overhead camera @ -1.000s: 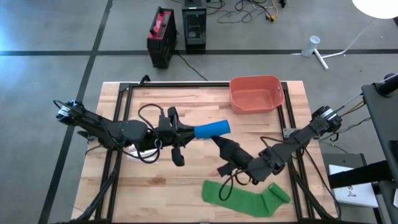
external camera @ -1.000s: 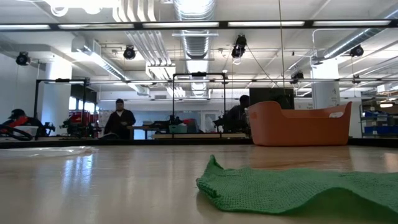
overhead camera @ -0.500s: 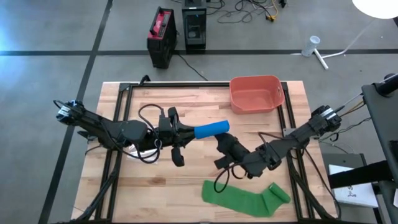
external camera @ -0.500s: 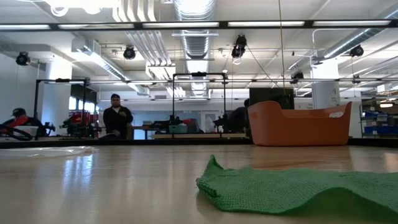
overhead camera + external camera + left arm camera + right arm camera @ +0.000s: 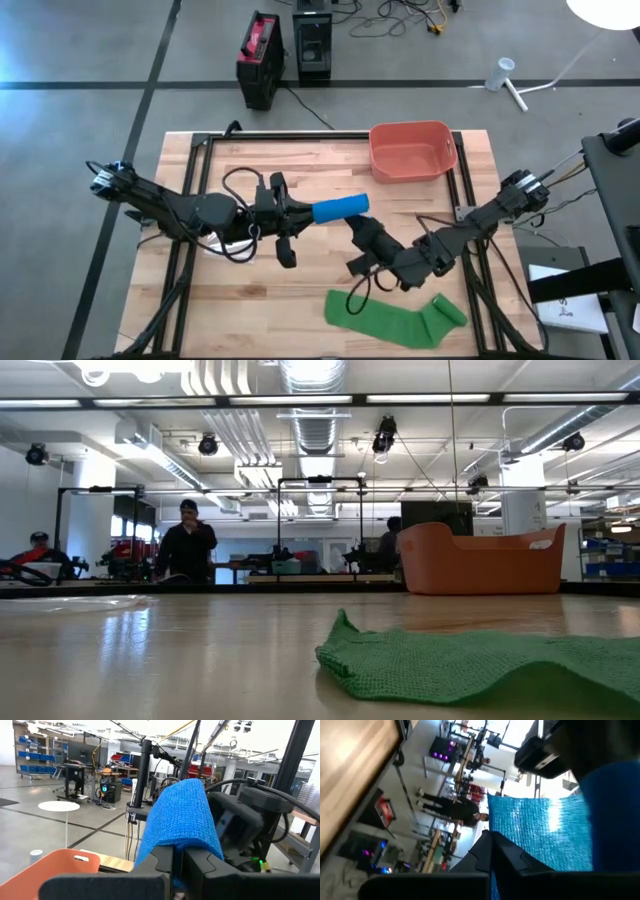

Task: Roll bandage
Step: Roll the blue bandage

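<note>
Over the middle of the wooden tabletop (image 5: 250,290), the left claw (image 5: 300,213) is clamped on one end of the blue bandage (image 5: 340,208), which juts out to the right, lifted off the boards. The right claw (image 5: 356,228) reaches in from the right with its fingers closed, pinching the bandage's loose blue edge just below the roll. A green cloth (image 5: 392,317) lies flat at the near edge, and an orange tub (image 5: 411,151) sits at the far side.

A bright blue bandage (image 5: 339,208), a green cloth (image 5: 395,319), a salmon-orange bin (image 5: 410,152), pale wood table (image 5: 320,160).
</note>
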Robot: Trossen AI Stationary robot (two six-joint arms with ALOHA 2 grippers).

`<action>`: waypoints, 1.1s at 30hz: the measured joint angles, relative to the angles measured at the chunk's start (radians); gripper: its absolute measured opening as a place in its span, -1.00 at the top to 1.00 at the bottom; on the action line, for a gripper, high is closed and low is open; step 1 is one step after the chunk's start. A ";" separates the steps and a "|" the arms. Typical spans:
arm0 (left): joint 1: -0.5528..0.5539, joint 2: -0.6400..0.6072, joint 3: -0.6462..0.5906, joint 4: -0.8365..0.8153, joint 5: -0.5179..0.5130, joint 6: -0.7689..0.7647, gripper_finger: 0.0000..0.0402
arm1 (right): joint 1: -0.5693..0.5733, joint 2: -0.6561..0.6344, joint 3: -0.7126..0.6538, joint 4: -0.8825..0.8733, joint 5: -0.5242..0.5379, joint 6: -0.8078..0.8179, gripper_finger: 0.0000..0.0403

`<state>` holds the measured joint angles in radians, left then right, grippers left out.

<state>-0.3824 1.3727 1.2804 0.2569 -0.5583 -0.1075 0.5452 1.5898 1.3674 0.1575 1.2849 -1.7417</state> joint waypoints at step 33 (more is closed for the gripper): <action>0.051 0.001 0.000 -0.027 -0.037 0.064 0.97 | 0.098 0.003 0.171 -0.021 -0.212 0.342 1.00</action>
<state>-0.3313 1.3735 1.2804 0.2296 -0.5949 -0.0435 0.6434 1.5932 1.5387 0.1367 1.0725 -1.4002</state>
